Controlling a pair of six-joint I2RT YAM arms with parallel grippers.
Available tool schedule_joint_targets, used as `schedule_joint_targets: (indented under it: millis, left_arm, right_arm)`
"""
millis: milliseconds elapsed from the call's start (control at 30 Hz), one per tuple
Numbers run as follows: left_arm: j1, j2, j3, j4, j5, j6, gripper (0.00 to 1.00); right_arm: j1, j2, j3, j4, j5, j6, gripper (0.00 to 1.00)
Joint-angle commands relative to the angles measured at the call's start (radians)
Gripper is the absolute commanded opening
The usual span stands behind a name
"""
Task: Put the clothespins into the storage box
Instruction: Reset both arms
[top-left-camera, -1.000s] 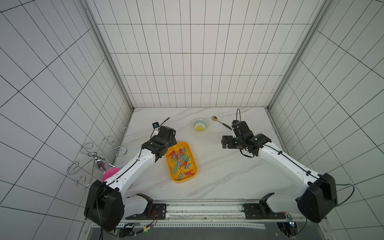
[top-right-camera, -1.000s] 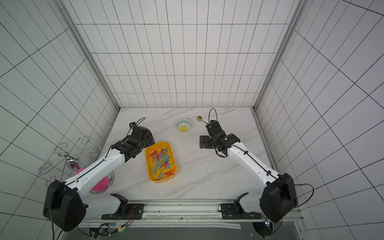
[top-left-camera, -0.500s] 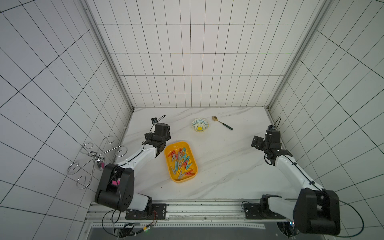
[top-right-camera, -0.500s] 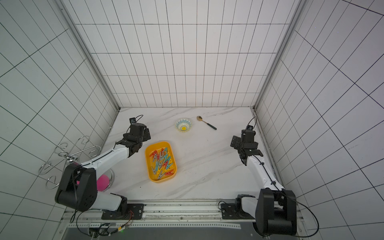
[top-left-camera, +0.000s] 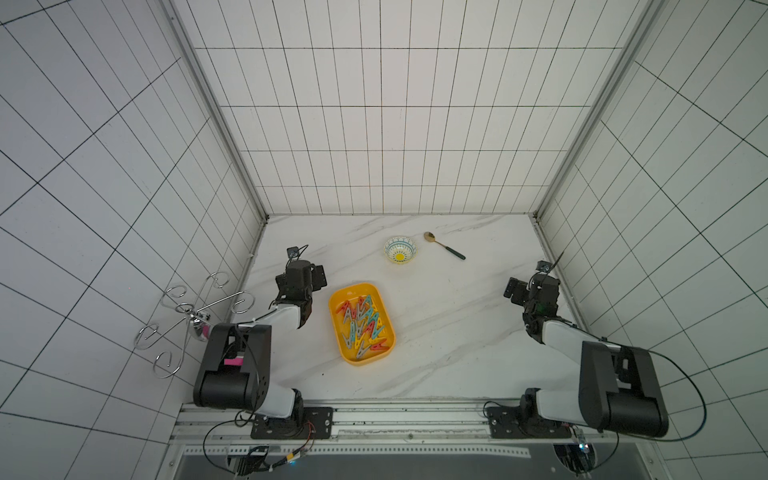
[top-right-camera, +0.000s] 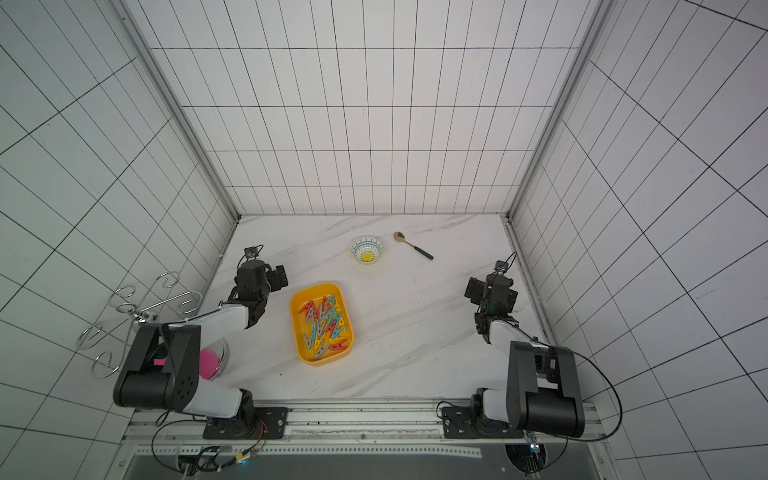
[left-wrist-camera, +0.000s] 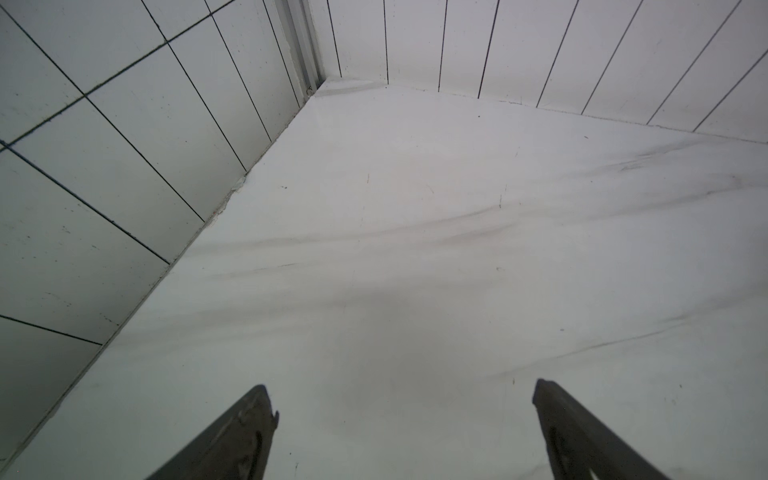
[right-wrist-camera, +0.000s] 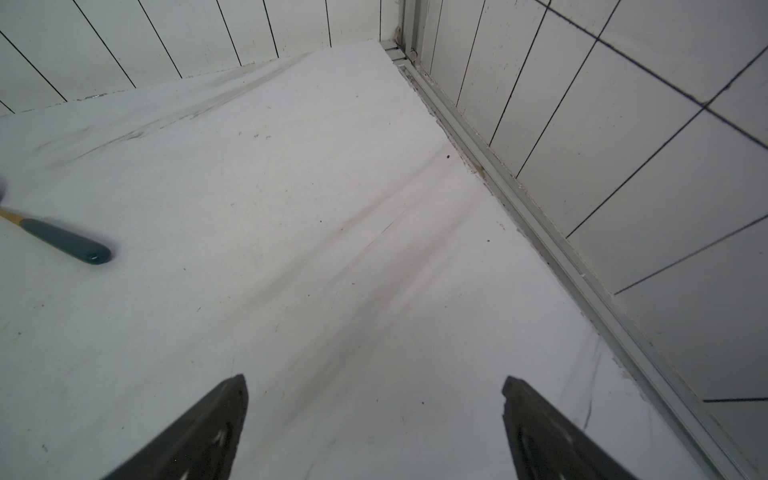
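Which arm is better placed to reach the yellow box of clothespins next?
Left, most likely. The left claw, open and empty, hangs just beside the storage box with the clothespins in both top views. The right claw, also open, is far across the table.

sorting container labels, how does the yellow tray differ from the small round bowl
The storage box is rectangular with rounded corners; the bowl is round. The box is plain yellow; the bowl is patterned with a yellow centre. The box holds the clothespins; the bowl looks empty. Both sit on the table.
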Motion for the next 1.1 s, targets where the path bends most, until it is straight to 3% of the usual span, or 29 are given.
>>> schedule_joint_targets:
  millis: [0, 167, 267, 433, 1067]
  left_arm:
    - [0.0, -0.026, -0.065, 0.262, 0.042, 0.08, 0.99]
    - [0.029, 0.091, -0.112, 0.457, 0.08, 0.061, 0.99]
    - [0.056, 0.144, -0.138, 0.587, 0.172, 0.073, 0.99]
    - [0.058, 0.101, -0.098, 0.434, 0.178, 0.061, 0.99]
    - [0.059, 0.103, -0.105, 0.454, 0.178, 0.064, 0.99]
  right_arm:
    - [-0.011, 0.035, -0.019, 0.184, -0.003, -0.013, 0.99]
    - [-0.013, 0.177, -0.031, 0.349, -0.069, -0.046, 0.99]
    - [-0.013, 0.179, -0.036, 0.346, -0.091, -0.053, 0.99]
    - [0.01, 0.183, -0.031, 0.341, -0.047, -0.071, 0.99]
    - [0.031, 0.185, -0.035, 0.358, -0.004, -0.081, 0.99]
